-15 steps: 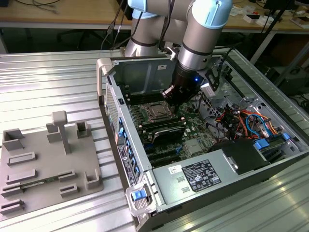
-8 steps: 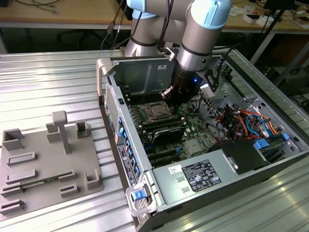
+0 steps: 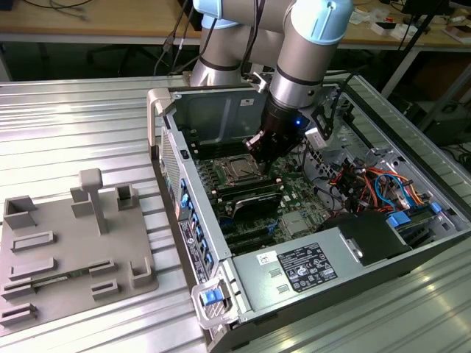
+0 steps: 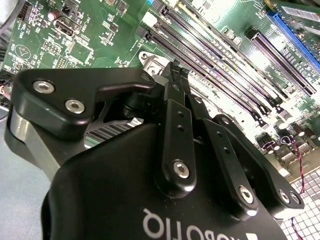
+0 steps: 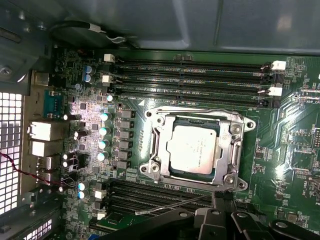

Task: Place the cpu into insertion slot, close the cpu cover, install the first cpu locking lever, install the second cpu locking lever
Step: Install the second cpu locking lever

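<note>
The cpu (image 5: 195, 148) lies flat in the insertion slot (image 5: 148, 168), its dull silver top showing through the window of the cpu cover (image 5: 200, 119), which lies down around it. A thin metal locking lever (image 5: 170, 205) sticks out loose over the memory slots beside the socket. In the exterior view my gripper (image 3: 260, 151) hangs inside the case just to the exterior view's right of the cpu (image 3: 239, 170) and slightly above it. Its black fingers (image 4: 176, 75) meet at the tips, shut with nothing seen between them, near a corner of the socket bracket (image 4: 150, 60).
Long black memory slots (image 5: 195, 80) run on both sides of the socket. The case walls (image 3: 221, 110) enclose the board, with coloured cables (image 3: 368, 184) and a power supply (image 3: 309, 265) on the exterior view's right. A grey fixture tray (image 3: 66, 250) lies on the table at the exterior view's left.
</note>
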You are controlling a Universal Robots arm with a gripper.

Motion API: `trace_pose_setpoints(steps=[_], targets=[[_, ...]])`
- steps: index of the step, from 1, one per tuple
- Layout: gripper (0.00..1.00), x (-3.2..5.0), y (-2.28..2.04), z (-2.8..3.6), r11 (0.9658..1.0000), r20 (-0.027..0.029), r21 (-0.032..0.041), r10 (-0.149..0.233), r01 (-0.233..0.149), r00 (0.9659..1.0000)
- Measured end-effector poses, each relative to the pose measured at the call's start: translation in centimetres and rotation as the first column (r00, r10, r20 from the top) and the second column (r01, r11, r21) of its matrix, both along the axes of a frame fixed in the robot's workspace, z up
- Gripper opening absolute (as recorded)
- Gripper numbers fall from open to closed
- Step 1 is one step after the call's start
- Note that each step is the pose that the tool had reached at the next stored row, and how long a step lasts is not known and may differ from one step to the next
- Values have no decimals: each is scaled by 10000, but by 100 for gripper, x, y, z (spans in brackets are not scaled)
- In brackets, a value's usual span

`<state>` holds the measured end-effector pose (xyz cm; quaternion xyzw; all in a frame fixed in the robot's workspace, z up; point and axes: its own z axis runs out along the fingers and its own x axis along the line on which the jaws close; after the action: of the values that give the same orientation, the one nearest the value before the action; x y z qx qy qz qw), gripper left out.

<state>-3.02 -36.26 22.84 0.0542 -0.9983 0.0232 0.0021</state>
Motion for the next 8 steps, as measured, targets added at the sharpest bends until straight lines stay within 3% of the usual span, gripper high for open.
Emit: trace_pose_setpoints(steps=[5, 8], targets=[[11, -1, 0, 0, 10000, -1, -4, -1, 1, 10000], [11, -45, 0, -5, 10000, -11, -4, 0, 0, 10000]])
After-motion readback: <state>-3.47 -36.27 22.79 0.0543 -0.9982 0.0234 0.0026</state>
